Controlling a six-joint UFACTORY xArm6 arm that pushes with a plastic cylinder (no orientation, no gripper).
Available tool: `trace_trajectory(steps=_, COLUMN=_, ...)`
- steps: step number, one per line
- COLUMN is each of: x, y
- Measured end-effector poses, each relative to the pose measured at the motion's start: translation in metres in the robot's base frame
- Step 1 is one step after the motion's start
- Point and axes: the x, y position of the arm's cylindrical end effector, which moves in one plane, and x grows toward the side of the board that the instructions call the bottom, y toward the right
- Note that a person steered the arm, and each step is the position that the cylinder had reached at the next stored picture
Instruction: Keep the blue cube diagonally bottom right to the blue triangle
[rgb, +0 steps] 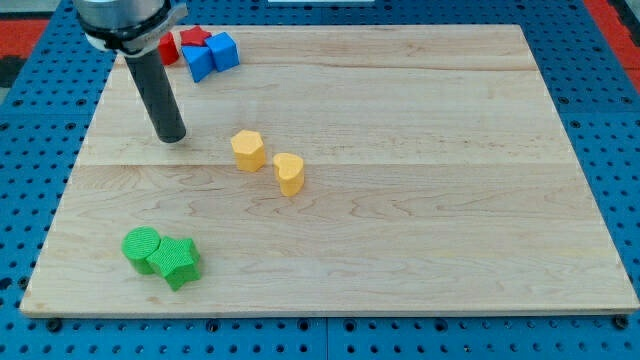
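Note:
The blue cube (224, 50) sits near the board's top left, touching the blue triangle (199, 63) on the triangle's right and slightly higher in the view. My tip (172, 137) rests on the board below and a little left of both blue blocks, apart from them. The dark rod rises from the tip toward the view's top left.
A red star-like block (194, 37) and a red block (167, 47) sit right behind the blue pair. A yellow hexagon (248, 150) and a yellow heart-like block (289, 173) lie mid-board. A green cylinder (141, 248) and green star (179, 262) sit at the bottom left.

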Motion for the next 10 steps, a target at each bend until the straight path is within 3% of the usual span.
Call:
trace_trajectory(steps=1, x=0.009, y=0.083)
trace_trajectory(steps=2, x=0.038, y=0.116)
trace_trajectory(steps=4, x=-0.047, y=0.097)
trace_trajectory(steps=5, x=-0.056, y=0.123)
trace_trajectory(steps=6, x=-0.13, y=0.148)
trace_trajectory(steps=7, x=-0.198, y=0.09)
trace_trajectory(steps=8, x=-0.195, y=0.056)
trace_trajectory(steps=10, x=-0.106, y=0.02)
